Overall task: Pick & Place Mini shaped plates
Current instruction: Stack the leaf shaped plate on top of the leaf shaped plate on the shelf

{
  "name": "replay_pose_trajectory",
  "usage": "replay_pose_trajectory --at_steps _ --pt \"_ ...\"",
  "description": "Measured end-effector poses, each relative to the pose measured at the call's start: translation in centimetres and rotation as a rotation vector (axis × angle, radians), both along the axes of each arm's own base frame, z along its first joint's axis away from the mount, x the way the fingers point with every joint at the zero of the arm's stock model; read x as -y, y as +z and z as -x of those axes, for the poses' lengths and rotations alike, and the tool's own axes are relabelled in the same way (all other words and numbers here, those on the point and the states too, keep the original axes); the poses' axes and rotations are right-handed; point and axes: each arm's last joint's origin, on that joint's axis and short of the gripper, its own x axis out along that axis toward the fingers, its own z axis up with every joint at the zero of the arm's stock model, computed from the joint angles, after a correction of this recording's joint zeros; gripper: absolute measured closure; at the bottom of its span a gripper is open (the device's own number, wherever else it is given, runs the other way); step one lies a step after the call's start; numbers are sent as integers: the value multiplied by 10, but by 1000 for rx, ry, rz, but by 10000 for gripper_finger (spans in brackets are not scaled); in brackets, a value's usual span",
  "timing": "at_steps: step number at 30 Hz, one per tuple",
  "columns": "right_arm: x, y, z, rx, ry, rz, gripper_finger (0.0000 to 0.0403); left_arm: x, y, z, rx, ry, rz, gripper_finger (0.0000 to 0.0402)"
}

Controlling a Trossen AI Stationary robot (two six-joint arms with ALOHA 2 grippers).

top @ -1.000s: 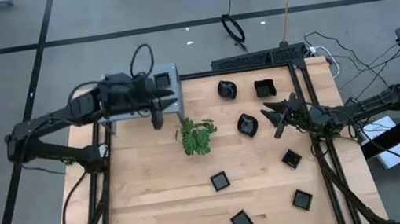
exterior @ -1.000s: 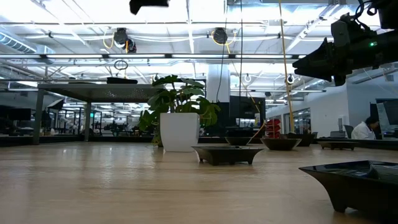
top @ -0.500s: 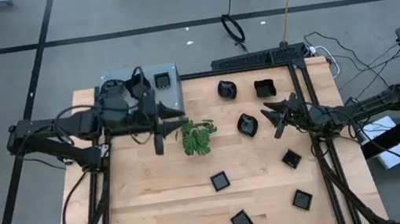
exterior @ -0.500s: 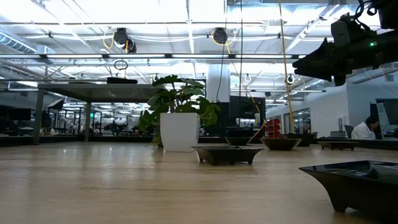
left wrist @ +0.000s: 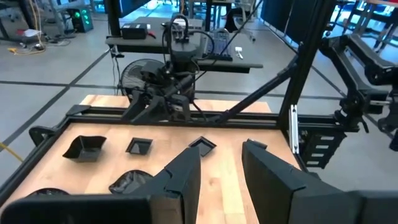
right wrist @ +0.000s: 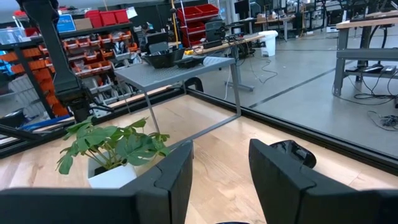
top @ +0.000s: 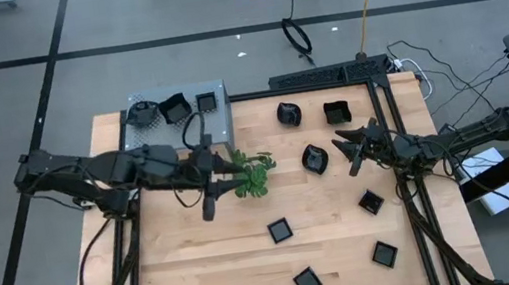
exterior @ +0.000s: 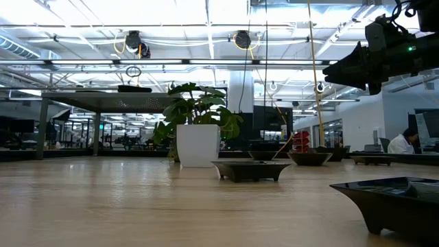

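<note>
I see the grey perforated metal box at the far left corner of the wooden table, inside its far edge. It holds three mini shaped plates: a rounded one, an irregular one and a square one.

My left gripper is over the left-middle of the table, arm stretched in from the left, fingertips at the green plant sprig. In the left wrist view its fingers stand apart with a clear gap and nothing between them.

The rest of the black plates lie on the table right of the sprig. Far side: a rounded plate and a squarish one. Middle: an irregular plate, just left of my right gripper. Nearer: a square plate, another, then one and one close to the near edge.

The right gripper hangs above the right-middle of the table, arm coming in from the right edge. In the right wrist view its fingers are spread, nothing gripped; beyond them I see the sprig in its white pot and a rounded plate.

Low view: shallow plates on the tabletop, one close at right, and a dark arm up at the right.
</note>
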Motion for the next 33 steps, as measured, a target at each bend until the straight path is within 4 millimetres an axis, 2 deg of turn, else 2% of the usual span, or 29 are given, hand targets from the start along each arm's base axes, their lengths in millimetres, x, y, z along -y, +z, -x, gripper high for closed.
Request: replay_pose_trajectory --at_steps 3,9,13,19,33 --pt "0 0 0 40 0 -67 258 0 0 0 1 1 4 279" --pt "0 0 0 280 -21 -467 257 0 2 0 18 -1 -1 279" --pt "0 0 0 370 -34 -614 258 0 2 0 20 0 -3 279" --pt "3 0 2 444 -140 -646 258 0 2 0 21 0 -4 279" --pt "6 2 2 437 -180 -578 257 -2 4 -1 39 -2 -42 279"
